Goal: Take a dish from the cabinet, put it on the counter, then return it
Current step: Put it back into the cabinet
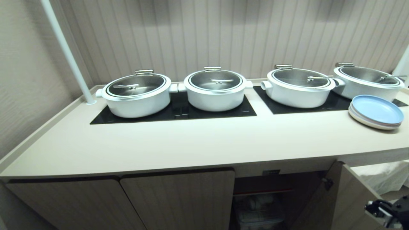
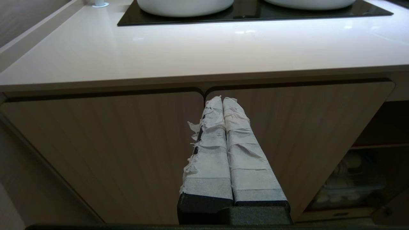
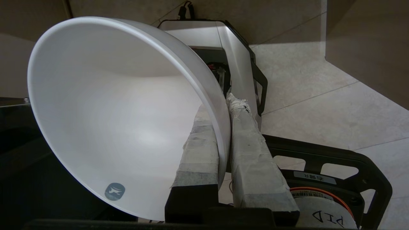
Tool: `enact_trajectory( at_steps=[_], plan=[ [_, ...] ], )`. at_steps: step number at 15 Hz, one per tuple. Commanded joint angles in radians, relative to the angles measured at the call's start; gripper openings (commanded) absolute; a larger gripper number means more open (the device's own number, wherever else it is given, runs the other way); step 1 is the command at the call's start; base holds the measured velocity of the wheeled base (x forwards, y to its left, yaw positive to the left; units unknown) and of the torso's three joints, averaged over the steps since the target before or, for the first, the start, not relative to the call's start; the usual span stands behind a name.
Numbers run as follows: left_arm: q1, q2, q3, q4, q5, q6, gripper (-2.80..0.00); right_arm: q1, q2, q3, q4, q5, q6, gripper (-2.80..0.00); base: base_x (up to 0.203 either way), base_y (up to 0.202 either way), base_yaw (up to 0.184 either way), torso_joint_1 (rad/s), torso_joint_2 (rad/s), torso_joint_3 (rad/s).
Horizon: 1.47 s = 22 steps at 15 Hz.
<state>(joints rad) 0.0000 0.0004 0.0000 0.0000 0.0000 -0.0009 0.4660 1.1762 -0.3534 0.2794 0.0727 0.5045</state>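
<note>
While the cabinet (image 1: 265,198) under the counter (image 1: 179,143) stands with its wood-grain door (image 1: 348,191) swung out to the right, the white bowl (image 3: 121,115) is already out of it and held low beside the robot, above the tiled floor (image 3: 319,89). The right hand (image 3: 223,111) pinches the bowl's rim between its two tape-wrapped fingers (image 3: 252,153), one inside the wall and one outside, so the bowl hangs tipped on its side with the hollow facing the wrist camera; a rim pinch of this kind suits a deep-sided dish that is too wide to span. In the head view only a dark part of the right arm (image 1: 388,209) shows at the lower right corner, below counter level, and the bowl itself is not visible there. The left hand (image 2: 222,101) is closed on nothing, its wrapped fingers pressed together and pointing at the shut doors (image 2: 127,150) left of the open compartment; it appears idle. Four white lidded pots (image 1: 137,94) sit on the black cooktop panels (image 1: 179,111) and a stack of plates (image 1: 377,111) lies at the far right, leaving a bare strip of counter along the front edge. The likely step in hand is lifting the bowl to that strip; a tilted rim grip risks slipping.
</note>
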Motion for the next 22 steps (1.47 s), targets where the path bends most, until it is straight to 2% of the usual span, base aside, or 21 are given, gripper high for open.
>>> enact_trajectory(
  at_steps=[1, 15, 22],
  plan=[
    [0.000, 0.000, 0.000, -0.001, 0.000, -0.001, -2.80, 0.000, 0.000, 0.002, 0.003, 0.001, 0.003, -2.80, 0.000, 0.000, 0.000, -0.158, 0.32, 0.172],
    [0.000, 0.000, 0.000, -0.001, 0.001, -0.001, -2.80, -0.001, -0.004, 0.010, 0.003, 0.001, 0.003, -2.80, 0.000, 0.000, 0.000, -0.158, 0.34, 0.184],
    [0.000, 0.000, 0.000, 0.000, 0.000, -0.001, -2.80, -0.001, -0.005, 0.015, 0.003, 0.001, 0.003, -2.80, 0.000, 0.000, 0.000, -0.238, 0.52, 0.286]
  ],
)
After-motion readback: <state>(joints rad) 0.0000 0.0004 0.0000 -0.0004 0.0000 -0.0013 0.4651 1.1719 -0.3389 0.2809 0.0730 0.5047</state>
